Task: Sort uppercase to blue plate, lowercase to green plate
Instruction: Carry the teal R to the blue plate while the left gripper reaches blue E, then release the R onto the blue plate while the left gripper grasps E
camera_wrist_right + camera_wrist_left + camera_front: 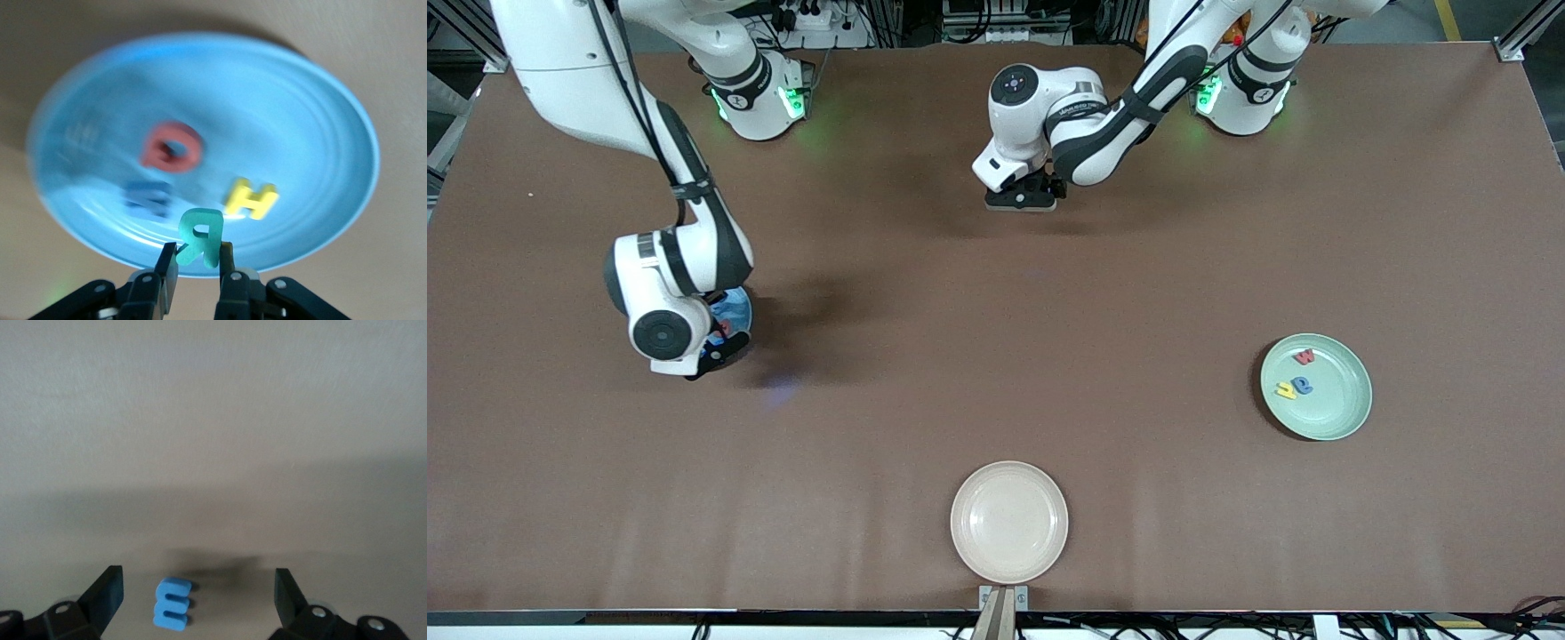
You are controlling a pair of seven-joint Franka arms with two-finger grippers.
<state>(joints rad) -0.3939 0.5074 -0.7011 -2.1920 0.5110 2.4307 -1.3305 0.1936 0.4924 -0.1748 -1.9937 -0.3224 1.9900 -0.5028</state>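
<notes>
Mostly the right arm is hiding the round sky-blue plate [740,307]; its right tool [198,267] is pinching an upright teal foam letter [199,235] over it, while the left tool [199,590] is hanging wide over a small blue foam m [173,603] on the worktop.

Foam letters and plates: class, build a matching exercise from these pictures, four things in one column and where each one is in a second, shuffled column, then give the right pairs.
Things
1. teal letter
2. small blue m
3. red w
4. yellow H

Places
A. lying in the green plate
B. lying in the blue plate
C. pinched in the shut right gripper over the blue plate
D. on the bare table between the open fingers of the left gripper

Pairs: 1-C, 2-D, 3-A, 4-B
</notes>
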